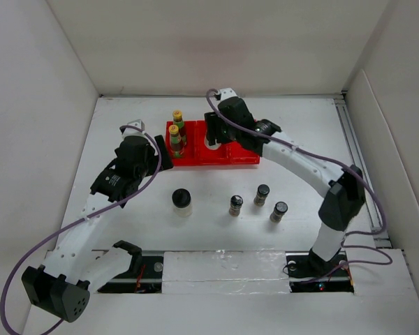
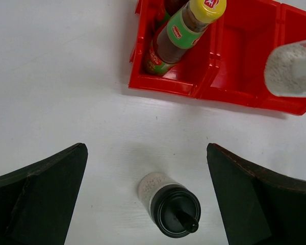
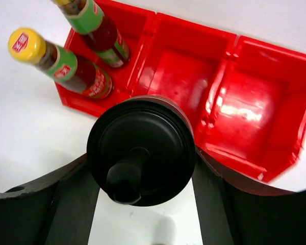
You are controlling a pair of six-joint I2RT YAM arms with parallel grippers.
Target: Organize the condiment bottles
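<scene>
right wrist view: right gripper (image 3: 143,173), arm stretched out over the red tray (image 3: 255,97), clamps a black-lidded white jar (image 3: 141,148) between its jaws; yellow-capped bottles (image 3: 79,71) stand ahead-left of them. left gripper (image 2: 145,153), arm bent low, jaws spread wide, second jar (image 2: 169,203) free on the table between them.

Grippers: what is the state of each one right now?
Left gripper: open, holding nothing.
Right gripper: shut on a white jar with a black lid.

Black-lidded jar (image 3: 141,157) clamped in right gripper (image 3: 143,173), red tray (image 3: 255,109) just ahead, two yellow-capped bottles (image 3: 74,71) standing in its left-hand compartment.
</scene>
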